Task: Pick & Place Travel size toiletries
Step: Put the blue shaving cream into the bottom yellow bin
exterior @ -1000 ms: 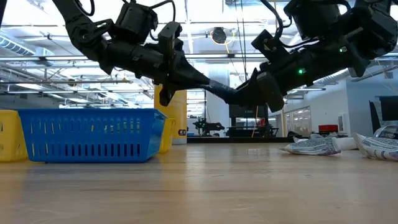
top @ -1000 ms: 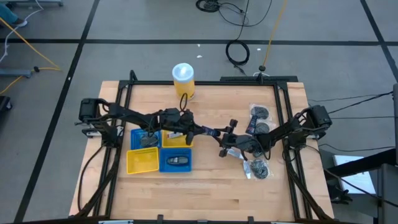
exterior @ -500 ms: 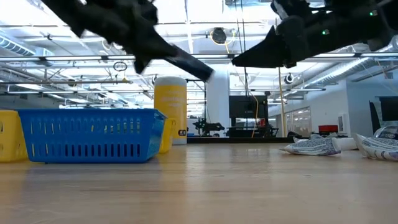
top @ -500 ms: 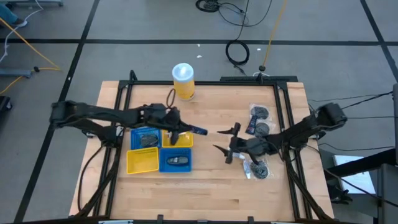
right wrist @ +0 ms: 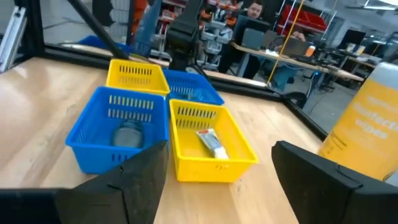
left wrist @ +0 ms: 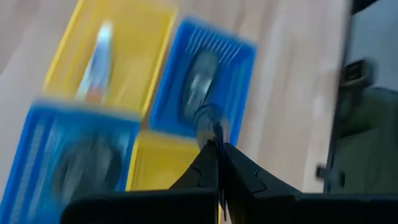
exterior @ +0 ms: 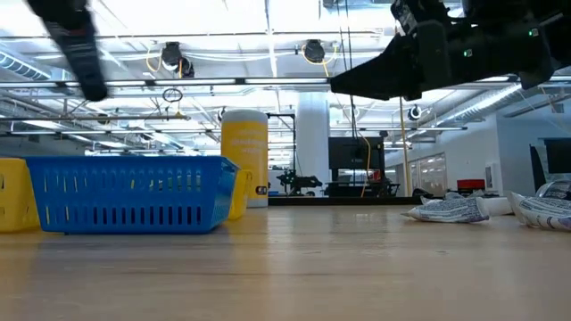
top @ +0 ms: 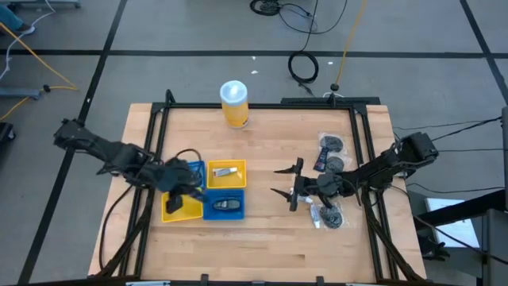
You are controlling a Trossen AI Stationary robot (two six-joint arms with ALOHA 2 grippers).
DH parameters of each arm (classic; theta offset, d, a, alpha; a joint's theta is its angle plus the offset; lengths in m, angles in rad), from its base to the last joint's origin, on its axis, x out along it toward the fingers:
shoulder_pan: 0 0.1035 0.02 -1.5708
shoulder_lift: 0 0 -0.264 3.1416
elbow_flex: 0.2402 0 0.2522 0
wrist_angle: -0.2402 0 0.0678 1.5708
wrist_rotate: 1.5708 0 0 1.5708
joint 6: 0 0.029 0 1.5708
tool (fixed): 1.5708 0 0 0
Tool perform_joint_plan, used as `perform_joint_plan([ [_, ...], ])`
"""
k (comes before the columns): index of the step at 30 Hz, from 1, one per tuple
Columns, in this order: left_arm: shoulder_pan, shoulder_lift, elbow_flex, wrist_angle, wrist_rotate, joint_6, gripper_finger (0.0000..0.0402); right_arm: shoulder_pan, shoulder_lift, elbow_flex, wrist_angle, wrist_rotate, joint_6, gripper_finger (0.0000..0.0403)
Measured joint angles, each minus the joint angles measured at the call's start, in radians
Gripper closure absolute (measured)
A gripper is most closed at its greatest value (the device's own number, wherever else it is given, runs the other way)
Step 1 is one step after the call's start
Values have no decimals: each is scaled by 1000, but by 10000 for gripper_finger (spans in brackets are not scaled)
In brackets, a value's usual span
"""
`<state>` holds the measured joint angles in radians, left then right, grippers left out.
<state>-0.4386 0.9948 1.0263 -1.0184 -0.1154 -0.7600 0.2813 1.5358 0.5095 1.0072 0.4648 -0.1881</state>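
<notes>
Right claw (top: 284, 182) is held spread and empty above the tabletop (top: 262, 238), facing the trays, near the wrapped toiletries (top: 328, 214), probably for another pick. Left claw (top: 188, 197), pinched shut, is hung over the trays (top: 205, 191).

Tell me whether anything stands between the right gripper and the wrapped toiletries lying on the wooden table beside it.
Nothing visible does. The open right gripper points toward the yellow and blue trays, and the dark, clear-wrapped toiletries lie behind it, beside its arm, on bare wooden table.

left gripper (top: 193, 200) fingers pressed together, right gripper (top: 282, 179) fingers spread wide
</notes>
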Motion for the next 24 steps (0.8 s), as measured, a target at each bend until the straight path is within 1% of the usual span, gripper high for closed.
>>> perform_joint_plan([
  [3, -72, 27, 52, -154, -26, -193, 400, 1, 0, 0, -2, -2, 2, 124],
  [5, -111, 37, 46, -204, -37, -309, 400, 3, 0, 0, -2, -3, 9, 125],
  [7, -158, 47, 16, -223, -47, -423, 401, 4, 0, 0, -1, -18, 12, 124],
  [11, -269, 72, -59, -198, -45, -615, 400, 5, 0, 0, -2, -25, 19, 124],
  [13, -317, 88, -94, -193, -70, -698, 400, 5, 0, 0, -6, -25, 19, 124],
  [16, -382, 102, -140, -166, -163, -800, 398, 8, 0, 0, -5, -25, 20, 124],
  [19, -430, 100, -187, -128, -269, -848, 400, 8, 0, 0, -5, -25, 23, 124],
  [21, -445, 99, -214, -124, -299, -889, 400, 8, 0, 0, -4, -25, 23, 124],
  [24, -462, 99, -267, -111, -304, -951, 394, 8, 0, 0, -4, -25, 24, 124],
])
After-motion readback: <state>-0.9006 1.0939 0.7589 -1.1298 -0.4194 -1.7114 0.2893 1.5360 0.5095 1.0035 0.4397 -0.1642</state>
